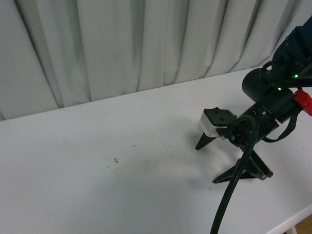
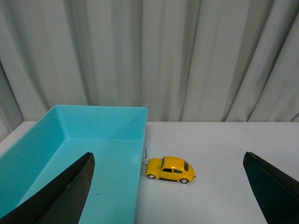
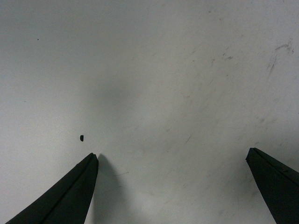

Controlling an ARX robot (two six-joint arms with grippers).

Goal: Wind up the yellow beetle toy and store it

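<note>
The yellow beetle toy (image 2: 170, 169) shows only in the left wrist view, standing on its wheels on the white table, its nose close against the outer wall of a turquoise bin (image 2: 98, 140). My left gripper (image 2: 168, 158) is open, its dark fingers (image 2: 65, 196) wide apart, with the toy some way ahead between them. In the front view the right gripper (image 1: 218, 163) is open, fingertips resting near the table at the right. Its wrist view holds bare table between the fingertips (image 3: 79, 186). The toy and bin are out of the front view.
The white table (image 1: 97, 165) is backed by a grey curtain (image 1: 122, 44). A small dark speck (image 1: 116, 159) lies on the tabletop; a dark speck (image 3: 81, 137) also shows in the right wrist view. The table's front edge runs at the lower right (image 1: 292, 219).
</note>
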